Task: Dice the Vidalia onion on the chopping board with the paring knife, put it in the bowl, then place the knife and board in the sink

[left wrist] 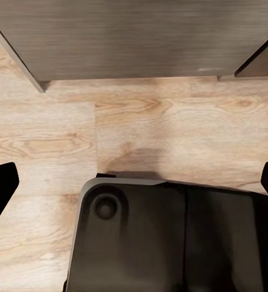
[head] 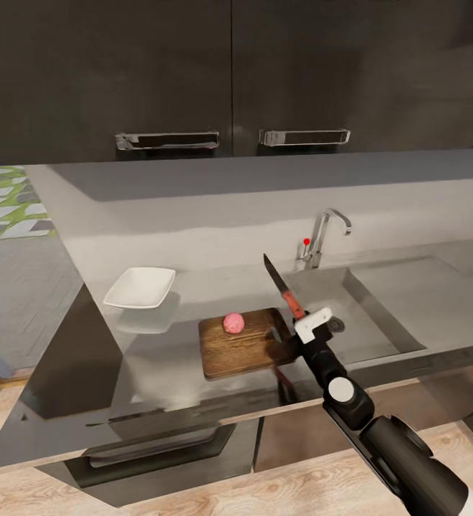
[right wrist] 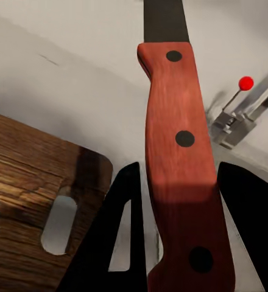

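The right gripper [head: 309, 320] is closed around the red-orange handle of the paring knife [head: 282, 287], blade pointing up and away, just beside the chopping board [head: 244, 347]. The Vidalia onion [head: 233, 323] sits whole on the board. The white bowl [head: 140, 287] rests on the countertop [head: 158, 358], left of the sink [head: 365, 315]. The left gripper's fingers [left wrist: 0, 185] stand spread wide over the wood floor [left wrist: 140, 128].

Right arm reaches forward and up from lower right, wrist white. Right gripper [head: 302, 319] closed on knife [head: 282, 287] handle, fingers [right wrist: 119, 243] either side of it, blade pointing up and away. Left gripper [left wrist: 134, 182] fingers spread wide, pointing down at floor.
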{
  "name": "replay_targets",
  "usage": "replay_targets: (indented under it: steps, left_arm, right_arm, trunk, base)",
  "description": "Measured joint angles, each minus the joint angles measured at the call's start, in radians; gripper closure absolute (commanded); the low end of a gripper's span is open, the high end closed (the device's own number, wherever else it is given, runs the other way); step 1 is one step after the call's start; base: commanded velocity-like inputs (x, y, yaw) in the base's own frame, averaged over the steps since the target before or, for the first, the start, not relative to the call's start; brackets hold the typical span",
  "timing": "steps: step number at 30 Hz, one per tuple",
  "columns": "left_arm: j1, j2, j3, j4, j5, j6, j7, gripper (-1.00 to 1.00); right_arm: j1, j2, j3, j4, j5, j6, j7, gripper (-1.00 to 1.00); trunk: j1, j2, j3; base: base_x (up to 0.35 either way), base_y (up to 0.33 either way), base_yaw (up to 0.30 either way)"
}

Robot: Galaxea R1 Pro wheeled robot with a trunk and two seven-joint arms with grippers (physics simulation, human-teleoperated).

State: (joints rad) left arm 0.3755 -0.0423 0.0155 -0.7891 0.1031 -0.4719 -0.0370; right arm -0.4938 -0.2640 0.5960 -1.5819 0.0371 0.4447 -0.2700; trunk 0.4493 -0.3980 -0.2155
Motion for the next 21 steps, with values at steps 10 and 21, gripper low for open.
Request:
replay_targets:
  steps: [10, 21]
  left_arm:
    - [0.000, 0.000, 0.000, -0.001, 0.000, 0.000, 0.001, -1.00]
    - [0.000, 0.000, 0.000, 0.000, 0.000, 0.000, 0.000, -1.00]
  right_arm:
    - [0.000, -0.005, 0.223, 0.007, 0.005, 0.002, -0.206, 1.00]
    - [0.000, -0.005, 0.262, 0.016, 0.006, 0.006, -0.240, 1.00]
  trunk:
    - [0.000, 0.000, 0.000]
    - [0.000, 0.000, 0.000]
  base:
    - [0.000, 0.000, 0.000]
    - [0.026, 0.057, 0.000]
